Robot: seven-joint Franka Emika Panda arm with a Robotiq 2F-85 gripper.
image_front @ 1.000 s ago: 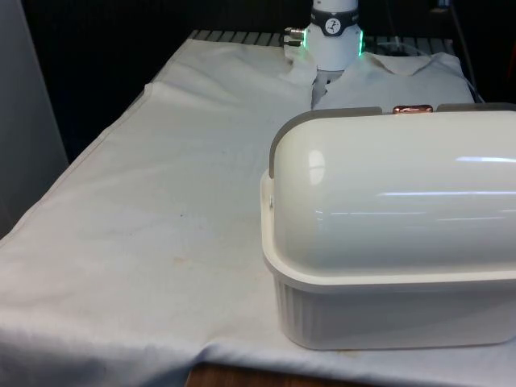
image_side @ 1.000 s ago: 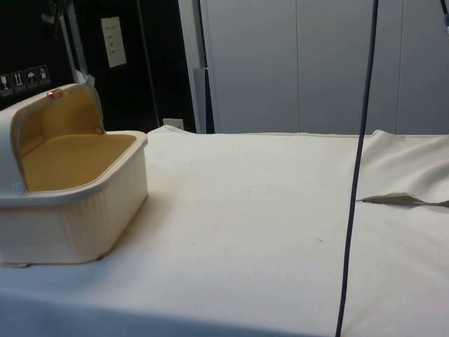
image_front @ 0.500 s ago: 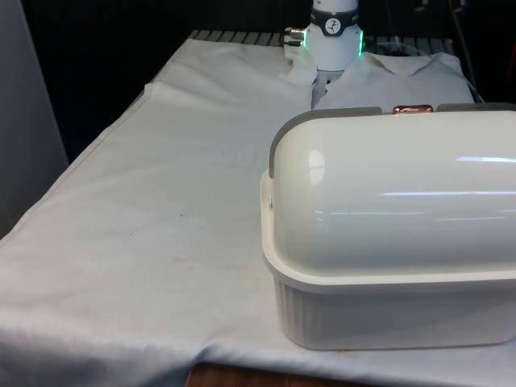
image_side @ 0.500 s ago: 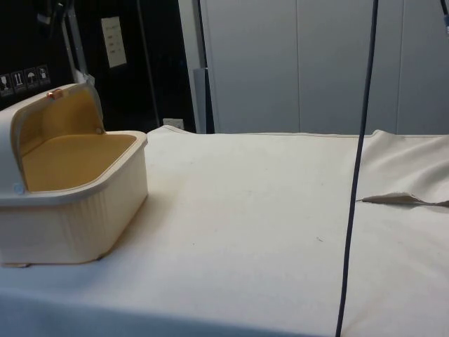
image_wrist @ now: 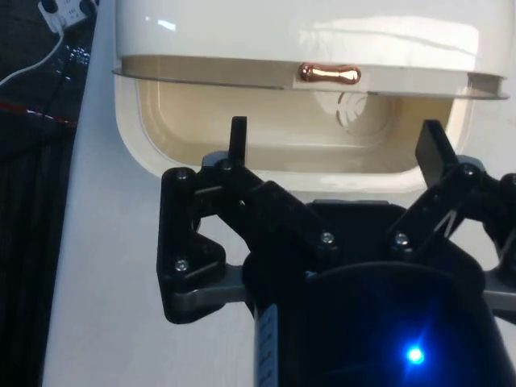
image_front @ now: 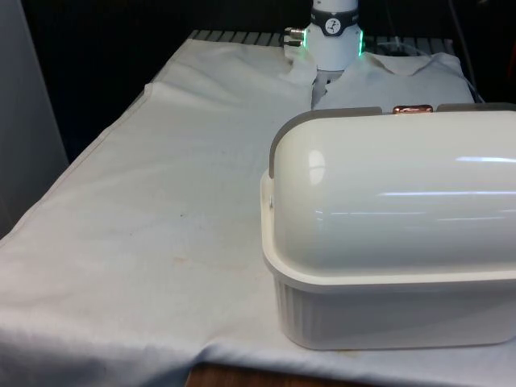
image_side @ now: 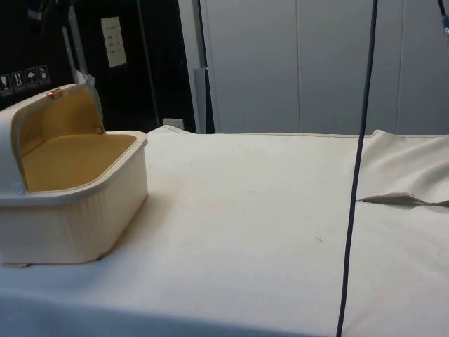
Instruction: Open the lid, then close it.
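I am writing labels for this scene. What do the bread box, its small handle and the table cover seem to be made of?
Bread box: likely glossy cream plastic; its lid shows sharp light reflections and the base has moulded ribs.
Handle: copper-coloured, shiny, probably metal or metallic-coated plastic.
Cloth: white woven fabric, matte, with wrinkles and a folded edge.

The bread box fills the front view's 4 o'clock corner, lid rolled back, its mouth open towards the spread-fingered gripper. From 9 to 12 o'clock the white cloth lies bare; a dark cable hangs across the side view.
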